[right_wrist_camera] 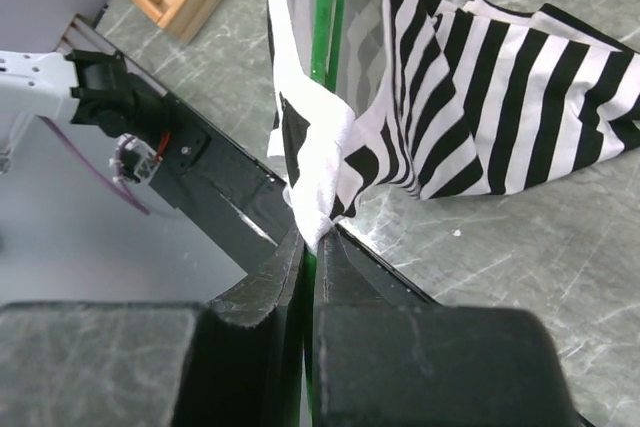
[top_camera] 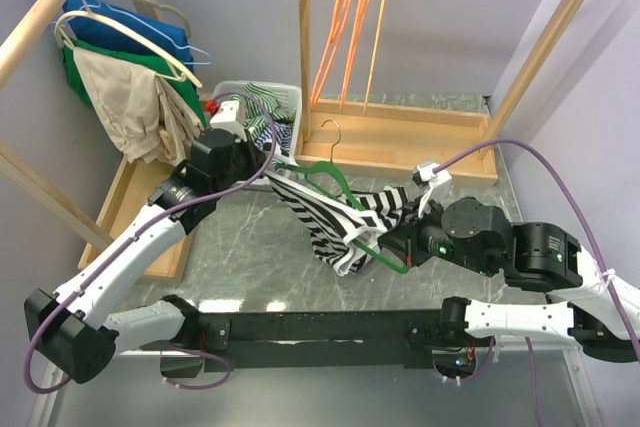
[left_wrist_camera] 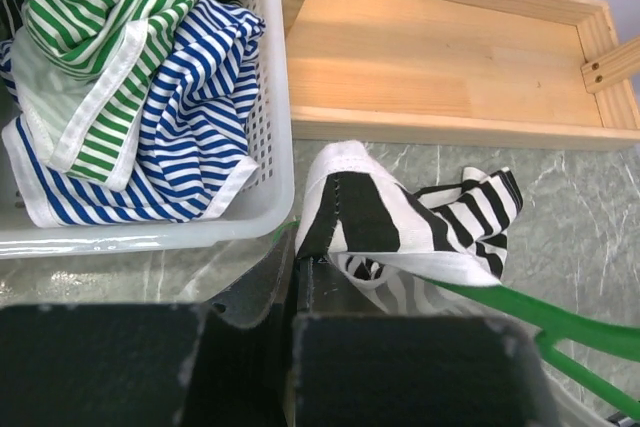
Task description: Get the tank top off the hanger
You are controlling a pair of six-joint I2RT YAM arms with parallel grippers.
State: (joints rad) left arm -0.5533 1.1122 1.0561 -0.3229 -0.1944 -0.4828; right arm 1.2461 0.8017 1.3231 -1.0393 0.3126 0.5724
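The black-and-white striped tank top (top_camera: pixel 322 215) hangs on a green hanger (top_camera: pixel 336 179) just above the middle of the table. My left gripper (top_camera: pixel 272 175) is at the garment's left end. In the left wrist view it (left_wrist_camera: pixel 300 257) is shut on the white-trimmed edge of the tank top (left_wrist_camera: pixel 400 217), with the hanger (left_wrist_camera: pixel 560 319) running off to the right. My right gripper (top_camera: pixel 392 244) is at the lower right end. In the right wrist view it (right_wrist_camera: pixel 310 242) is shut on a white hem of the tank top (right_wrist_camera: pixel 480 97), and the green hanger passes behind its fingers.
A white basket (top_camera: pixel 290 95) of striped clothes stands just behind the left gripper, its wall (left_wrist_camera: pixel 275 97) close to the jaws. A wooden rack (top_camera: pixel 400 137) with orange hangers (top_camera: pixel 350 27) stands at the back. Another rack with hung clothes (top_camera: pixel 120 77) is at the left.
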